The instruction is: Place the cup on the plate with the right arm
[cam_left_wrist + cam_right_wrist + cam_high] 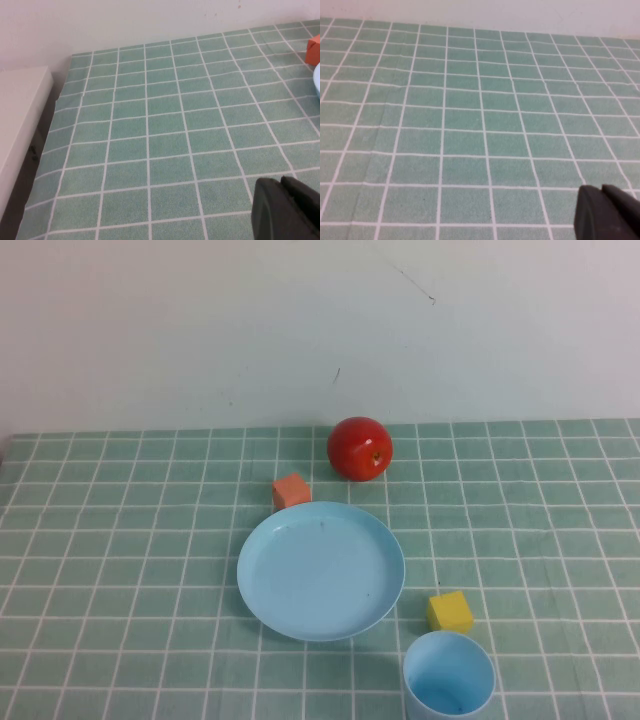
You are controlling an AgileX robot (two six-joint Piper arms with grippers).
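Light blue cup point(449, 677) is seen upright near the table's front edge, just beside a yellow block point(450, 612) and apart from the plate point(321, 571), still ungrasped; both the right gripper point(609, 214) and left gripper point(286, 209) are parked with jaws together, so a reach and an opening are judged to be called for.

round shallow light blue plastic plate point(320, 572) mid-table on green tiled cloth point(120, 570). hemmed in by small orange cube point(291, 491) touching its far rim, red apple point(360, 448) just beyond, yellow cube point(450, 612) near its right edge, small light blue plastic tumbler point(448, 678) just nearer than that. open cloth well to left and right. left gripper point(287, 210) and right gripper point(607, 212) over bare tiles, fingers together.
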